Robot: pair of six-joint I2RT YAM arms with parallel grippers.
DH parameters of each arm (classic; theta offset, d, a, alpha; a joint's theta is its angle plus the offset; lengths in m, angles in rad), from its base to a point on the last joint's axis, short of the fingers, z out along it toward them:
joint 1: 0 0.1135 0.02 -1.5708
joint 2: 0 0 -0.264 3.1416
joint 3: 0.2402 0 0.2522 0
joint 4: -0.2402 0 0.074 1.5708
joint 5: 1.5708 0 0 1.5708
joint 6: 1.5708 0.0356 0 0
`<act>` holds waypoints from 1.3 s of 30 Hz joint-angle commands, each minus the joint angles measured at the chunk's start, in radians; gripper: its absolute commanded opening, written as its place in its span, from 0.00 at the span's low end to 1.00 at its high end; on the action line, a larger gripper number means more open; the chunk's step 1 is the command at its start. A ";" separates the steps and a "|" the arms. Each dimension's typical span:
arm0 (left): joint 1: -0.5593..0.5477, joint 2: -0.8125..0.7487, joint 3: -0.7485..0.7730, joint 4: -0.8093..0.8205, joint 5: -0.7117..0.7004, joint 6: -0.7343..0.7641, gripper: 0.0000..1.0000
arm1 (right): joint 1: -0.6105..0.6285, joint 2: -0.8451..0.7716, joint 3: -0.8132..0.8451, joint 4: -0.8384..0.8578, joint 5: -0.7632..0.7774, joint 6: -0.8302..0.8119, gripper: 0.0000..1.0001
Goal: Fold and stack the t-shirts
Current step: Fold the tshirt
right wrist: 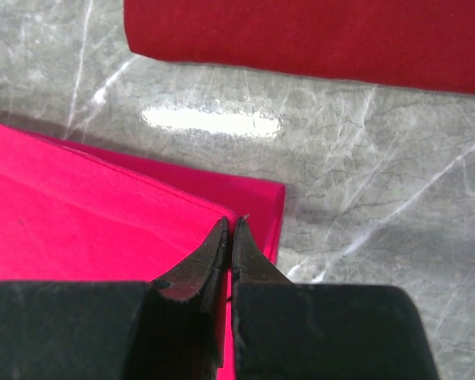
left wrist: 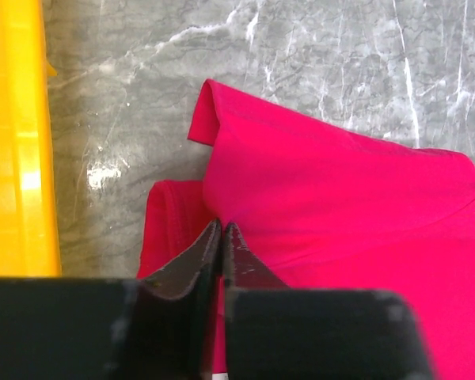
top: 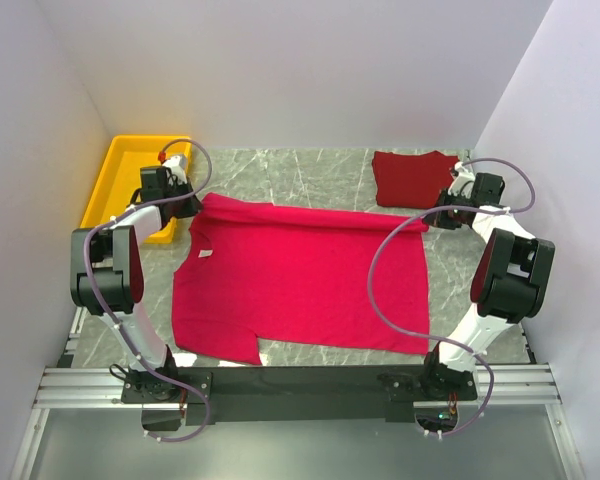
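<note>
The bright crimson-pink t-shirt (top: 300, 280) lies spread across the middle of the table, with its far edge folded over toward me and its white neck label (top: 206, 255) at the left. My left gripper (top: 185, 207) (left wrist: 222, 226) is shut on its far left corner, near a sleeve (left wrist: 210, 111). At the far right corner, my right gripper (top: 438, 220) (right wrist: 229, 222) is shut on the folded edge of the same shirt (right wrist: 79, 214). The darker maroon t-shirt (top: 412, 178) (right wrist: 317, 36) lies folded at the back right, apart from both grippers.
A yellow plastic tray (top: 120, 170) (left wrist: 16, 158) sits at the back left, just beyond the left gripper. White walls close in the table on the left, right and back. Grey marble table top (top: 310, 170) shows between the two shirts.
</note>
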 commanded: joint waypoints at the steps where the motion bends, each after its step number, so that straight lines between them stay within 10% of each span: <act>1: 0.003 -0.033 0.013 0.003 -0.044 0.015 0.12 | -0.001 -0.043 -0.002 -0.018 0.046 -0.047 0.01; 12: 0.004 -0.148 -0.036 0.029 -0.026 -0.019 0.46 | -0.001 -0.155 -0.088 0.005 0.083 -0.096 0.66; 20: 0.003 -0.195 -0.021 0.056 0.066 -0.031 0.48 | -0.001 -0.203 -0.113 0.009 0.000 -0.118 0.66; 39: -0.054 0.331 0.500 -0.237 0.104 -0.143 0.57 | 0.005 -0.275 -0.154 -0.008 -0.127 -0.058 0.65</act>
